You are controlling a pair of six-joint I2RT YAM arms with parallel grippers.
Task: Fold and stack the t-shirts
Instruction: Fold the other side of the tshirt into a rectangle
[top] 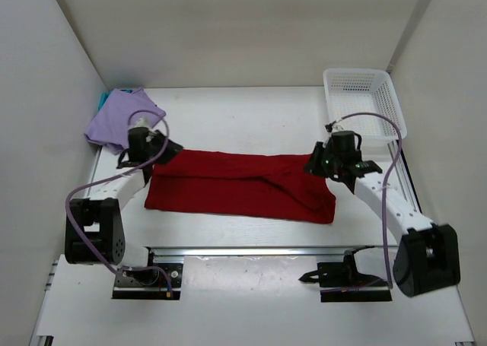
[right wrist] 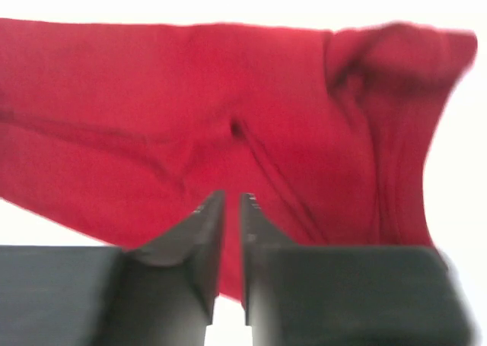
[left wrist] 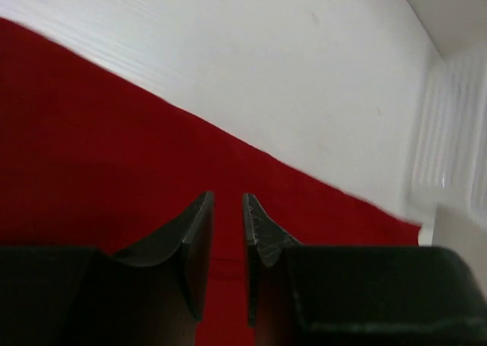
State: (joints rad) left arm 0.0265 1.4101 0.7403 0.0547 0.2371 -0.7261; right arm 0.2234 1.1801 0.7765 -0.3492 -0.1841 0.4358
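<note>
Lying folded into a long band, the red t-shirt (top: 243, 185) stretches across the middle of the white table (top: 243, 114), its long axis running from 9 o'clock to 3 o'clock and dipping slightly toward 4 o'clock at the right end. At 10 o'clock, the lavender t-shirt (top: 118, 119) sits folded in the far corner, with a sliver of the teal t-shirt (top: 103, 99) showing behind it. The left gripper (top: 171, 147) hovers over the band's left end, jaws a narrow gap apart and holding nothing. The right gripper (top: 312, 166) hangs over the bunched right end, jaws parted by a slit, no cloth between them. A white mesh basket (top: 396, 110) stands at 2 o'clock. Plain white walls (top: 228, 26) enclose the table on three sides.
</note>
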